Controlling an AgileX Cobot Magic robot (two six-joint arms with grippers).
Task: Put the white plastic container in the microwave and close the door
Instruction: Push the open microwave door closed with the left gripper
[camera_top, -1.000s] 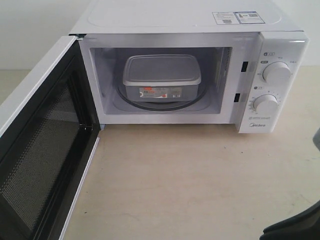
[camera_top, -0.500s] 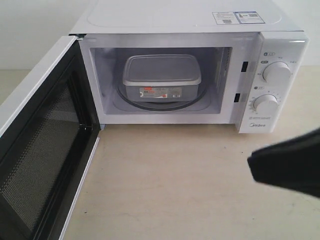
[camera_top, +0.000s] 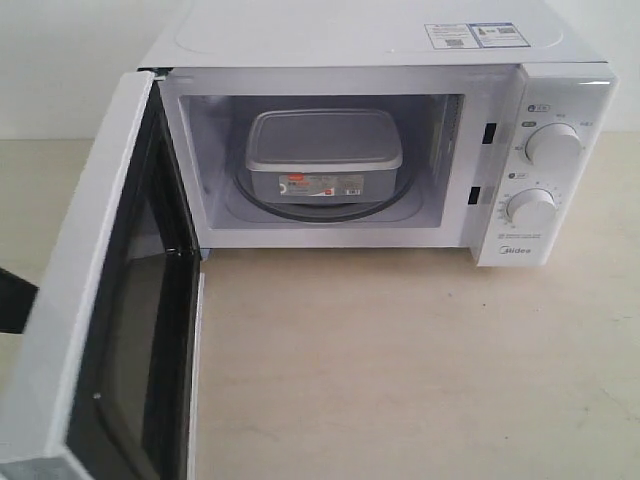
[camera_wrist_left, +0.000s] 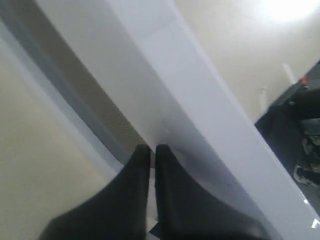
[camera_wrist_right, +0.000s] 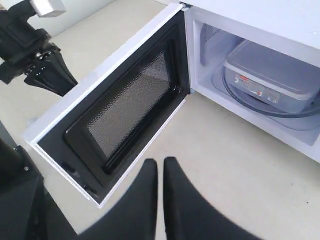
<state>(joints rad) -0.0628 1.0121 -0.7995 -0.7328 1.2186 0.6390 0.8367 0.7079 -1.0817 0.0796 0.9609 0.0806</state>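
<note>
The white plastic container (camera_top: 322, 150) sits lid-on upon the glass turntable (camera_top: 320, 211) inside the white microwave (camera_top: 350, 35), red-and-white label facing out; it also shows in the right wrist view (camera_wrist_right: 272, 75). The door (camera_top: 100, 280) stands partly swung in, its black inner face (camera_top: 150, 330) turned toward the cavity. My left gripper (camera_wrist_left: 152, 148) is shut, its tips against the door's white outer side; a dark part of that arm (camera_top: 12, 298) pokes out behind the door. My right gripper (camera_wrist_right: 160, 161) is shut and empty above the table, out of the exterior view.
Two round knobs (camera_top: 553, 146) sit on the microwave's right panel. The beige tabletop (camera_top: 400, 360) stretches in front of the microwave. The left arm (camera_wrist_right: 45, 65) shows beyond the door (camera_wrist_right: 125, 110) in the right wrist view.
The door has swung from wide open partway toward the cavity. The left arm now shows behind it. The right gripper, which crossed the lower right corner, has left the exterior view.
</note>
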